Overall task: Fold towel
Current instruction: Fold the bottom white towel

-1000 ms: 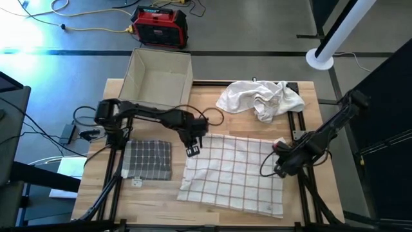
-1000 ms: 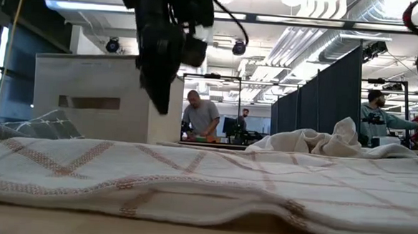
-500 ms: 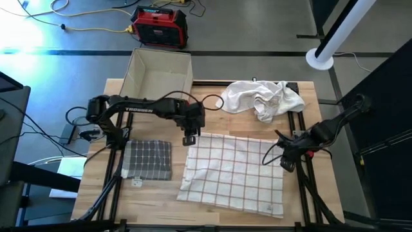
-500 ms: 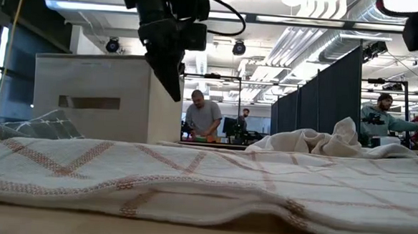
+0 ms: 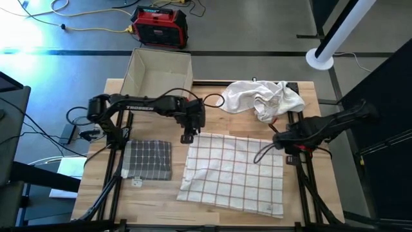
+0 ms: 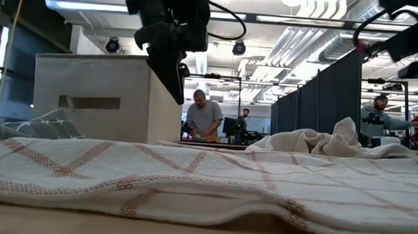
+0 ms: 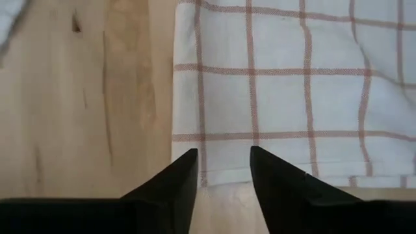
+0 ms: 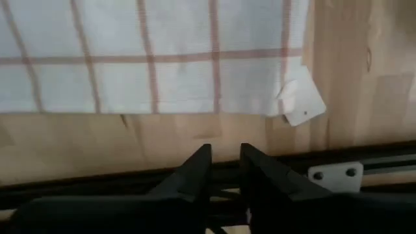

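A white cloth towel with a red-brown grid pattern (image 5: 233,170) lies spread flat in the lower middle of the high view, on the light wooden table (image 5: 212,119). The left gripper (image 5: 188,136) hangs just above the towel's upper left corner, its two dark fingers (image 7: 175,179) standing apart with the towel's edge showing between them in the left wrist view. The right gripper (image 5: 275,137) sits just to the right of the towel's upper right corner, with a small white tag (image 8: 303,104) ahead of it; its fingers (image 8: 195,166) are nearly together with only a narrow gap, gripping nothing. A crumpled plain white cloth (image 5: 261,98) rests in the upper middle, a folded grey checked towel (image 5: 149,160) at the left, and a beige cardboard box (image 5: 158,76) behind that.
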Robot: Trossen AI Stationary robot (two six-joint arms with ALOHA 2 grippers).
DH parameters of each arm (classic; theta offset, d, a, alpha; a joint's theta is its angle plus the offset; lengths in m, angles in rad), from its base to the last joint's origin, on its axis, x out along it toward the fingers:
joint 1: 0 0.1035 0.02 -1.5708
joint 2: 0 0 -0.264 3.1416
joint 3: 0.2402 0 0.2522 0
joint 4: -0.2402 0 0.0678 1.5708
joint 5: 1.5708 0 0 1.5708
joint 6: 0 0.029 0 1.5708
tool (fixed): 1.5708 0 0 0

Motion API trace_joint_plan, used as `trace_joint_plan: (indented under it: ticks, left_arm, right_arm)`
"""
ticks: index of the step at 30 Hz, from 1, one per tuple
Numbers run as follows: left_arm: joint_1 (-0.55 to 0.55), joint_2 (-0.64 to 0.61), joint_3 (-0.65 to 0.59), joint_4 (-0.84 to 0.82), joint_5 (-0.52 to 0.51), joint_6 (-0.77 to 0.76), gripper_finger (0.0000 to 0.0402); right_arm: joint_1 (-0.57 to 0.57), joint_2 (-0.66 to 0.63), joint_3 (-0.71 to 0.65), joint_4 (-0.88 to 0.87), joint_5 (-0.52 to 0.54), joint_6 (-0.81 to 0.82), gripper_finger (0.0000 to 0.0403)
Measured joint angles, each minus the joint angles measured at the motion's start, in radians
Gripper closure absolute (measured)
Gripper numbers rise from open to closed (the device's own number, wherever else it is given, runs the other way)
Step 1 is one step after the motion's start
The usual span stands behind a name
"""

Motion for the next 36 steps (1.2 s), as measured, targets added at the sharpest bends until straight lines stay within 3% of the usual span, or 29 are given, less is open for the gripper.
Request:
trace_joint_plan:
  ticks: [8,13,20,30,36]
  left_arm:
    - [0.005,0.043,0.0,0.005,-0.005,0.021,0.0234]
    - [0.005,0.065,0.0,-0.001,-0.002,0.056,0.0234]
    - [0.025,0.063,0.0,-0.027,0.054,0.102,0.0234]
    - [0.068,0.062,0.0,-0.059,0.06,0.118,0.0234]
    - [0.071,0.062,0.0,-0.058,0.06,0.129,0.0234]
  right_arm:
    - [-0.181,0.174,0.0,0.017,0.037,-0.12,0.0229]
    - [-0.269,0.272,0.0,0.094,0.04,-0.181,0.0188]
    - [-0.336,0.329,-0.092,0.241,0.04,-0.195,0.0179]
    - [-0.371,0.358,-0.099,0.235,0.048,-0.154,0.0179]
    - [-0.397,0.466,-0.099,0.265,0.031,-0.162,0.0179]
